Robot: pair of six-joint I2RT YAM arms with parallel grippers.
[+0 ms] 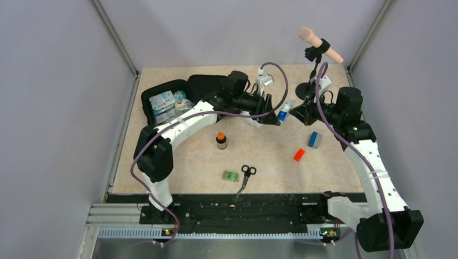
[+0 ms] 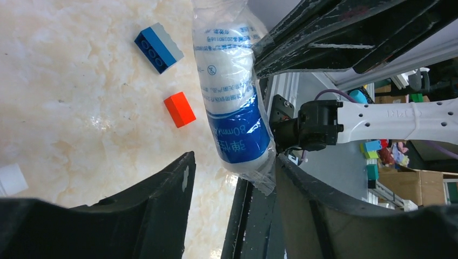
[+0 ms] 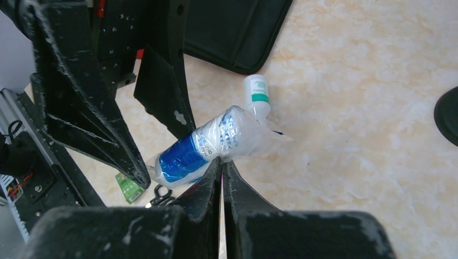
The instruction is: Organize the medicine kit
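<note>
Far left: the medicine kit [image 1: 202,85] lies open on the table [image 1: 270,162]. Centre: the left gripper [image 2: 232,162] stands with jaws spread either side of a wrapped bandage roll [image 2: 229,81] (not yet clamped). Right: the right gripper [image 3: 221,164], closed, pinches only the roll's wrap. Early release there, or slippery film, could drop the roll.

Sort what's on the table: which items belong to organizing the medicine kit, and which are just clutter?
Job: open black-lined soft zippered medicine kit; plastic-wrapped white-and-blue bandage roll, pinched by right tool; brown bottle with orange cap; black-handled scissors; green packet; small white bottle with green label.
Clutter: red plastic block; blue-and-grey plastic brick; microphone on black stand.
</note>
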